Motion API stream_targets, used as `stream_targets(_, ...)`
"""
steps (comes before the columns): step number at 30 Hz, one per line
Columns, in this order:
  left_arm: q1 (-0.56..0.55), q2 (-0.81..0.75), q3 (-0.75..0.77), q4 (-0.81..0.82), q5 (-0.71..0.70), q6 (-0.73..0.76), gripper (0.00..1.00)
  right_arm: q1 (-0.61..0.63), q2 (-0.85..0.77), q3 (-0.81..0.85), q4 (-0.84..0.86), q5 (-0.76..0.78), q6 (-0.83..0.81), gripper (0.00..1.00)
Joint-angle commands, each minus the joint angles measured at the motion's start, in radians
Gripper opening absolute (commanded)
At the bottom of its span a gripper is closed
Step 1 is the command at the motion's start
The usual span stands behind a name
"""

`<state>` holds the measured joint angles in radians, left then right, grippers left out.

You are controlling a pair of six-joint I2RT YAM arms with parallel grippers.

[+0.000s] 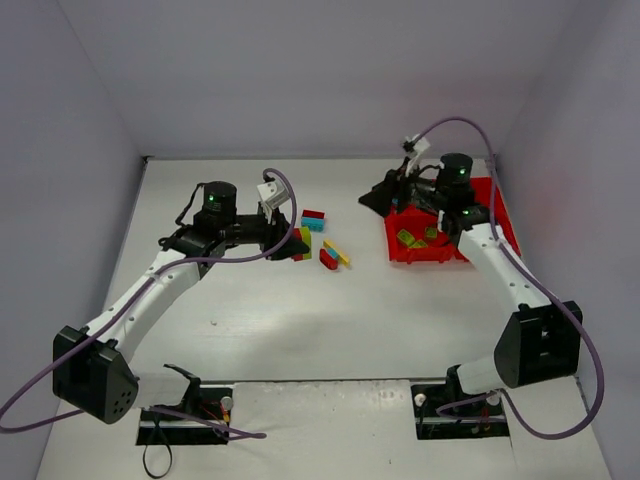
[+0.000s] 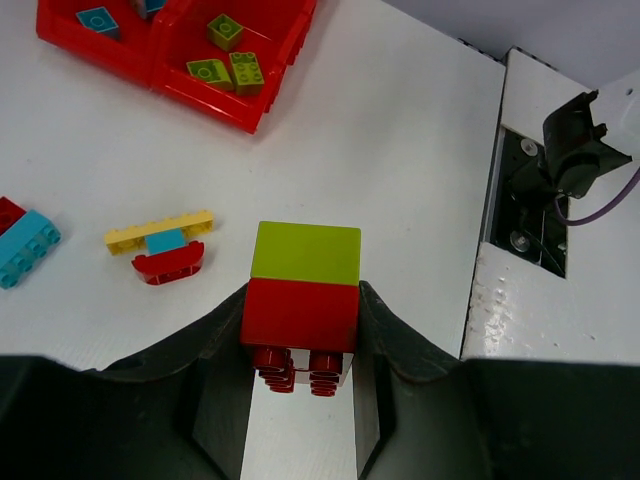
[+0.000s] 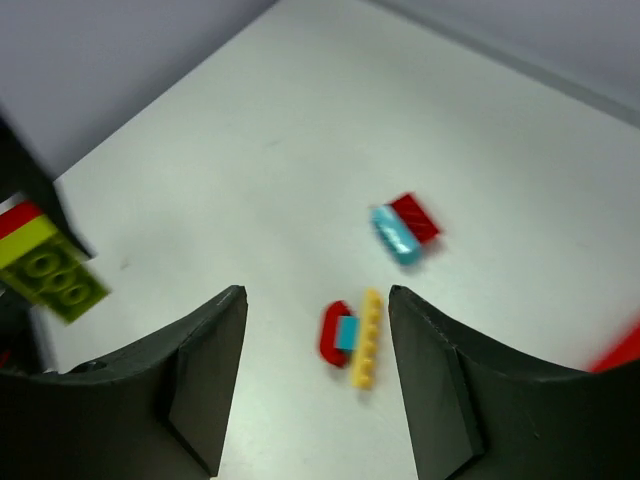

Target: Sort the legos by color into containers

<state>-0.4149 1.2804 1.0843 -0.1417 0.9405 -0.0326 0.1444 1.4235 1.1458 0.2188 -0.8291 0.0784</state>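
My left gripper (image 2: 300, 335) is shut on a red brick (image 2: 300, 315) with a lime green brick (image 2: 306, 252) joined to its far end. In the top view this gripper (image 1: 288, 240) holds the stack (image 1: 303, 240) high over the table's middle. The red tray (image 1: 440, 248) stands at the right, with lime green bricks (image 2: 230, 70) in one compartment and a cyan brick (image 2: 98, 18) in another. My right gripper (image 3: 315, 300) is open and empty, raised by the tray's left side (image 1: 380, 198). Below it lie a yellow bar (image 3: 365, 340), a red arch (image 3: 330, 333) and a cyan-and-red pair (image 3: 405, 228).
The loose bricks lie between the two grippers: the cyan-and-red pair (image 1: 314, 220) and the yellow bar with the red arch (image 1: 333, 255). Grey walls enclose the table on three sides. The arm bases (image 1: 190, 405) stand at the near edge.
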Motion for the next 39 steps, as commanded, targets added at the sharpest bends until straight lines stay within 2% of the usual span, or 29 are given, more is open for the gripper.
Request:
stream_targets(1, 0.002, -0.03, 0.031, 0.057, 0.092, 0.031, 0.1, 0.064, -0.032, -0.011, 0.106, -0.244, -0.071, 0.55)
stream_targets(6, 0.001, -0.023, 0.045, 0.005, 0.126, 0.092, 0.1, 0.179, -0.023, 0.006, 0.1, -0.364, -0.149, 0.55)
stream_targets(15, -0.007, 0.005, 0.066, -0.05, 0.162, 0.143, 0.1, 0.311, 0.026, 0.041, 0.071, -0.43, -0.218, 0.52)
stream_targets(25, -0.012, 0.004, 0.063, -0.053, 0.153, 0.154, 0.1, 0.379, 0.084, 0.071, 0.063, -0.429, -0.229, 0.47)
stream_targets(35, -0.016, -0.004, 0.057, -0.059, 0.146, 0.178, 0.1, 0.391, 0.114, 0.089, 0.056, -0.485, -0.229, 0.36)
stream_targets(39, -0.018, -0.026, 0.037, -0.029, 0.129, 0.188, 0.1, 0.396, 0.123, 0.088, 0.042, -0.496, -0.23, 0.36)
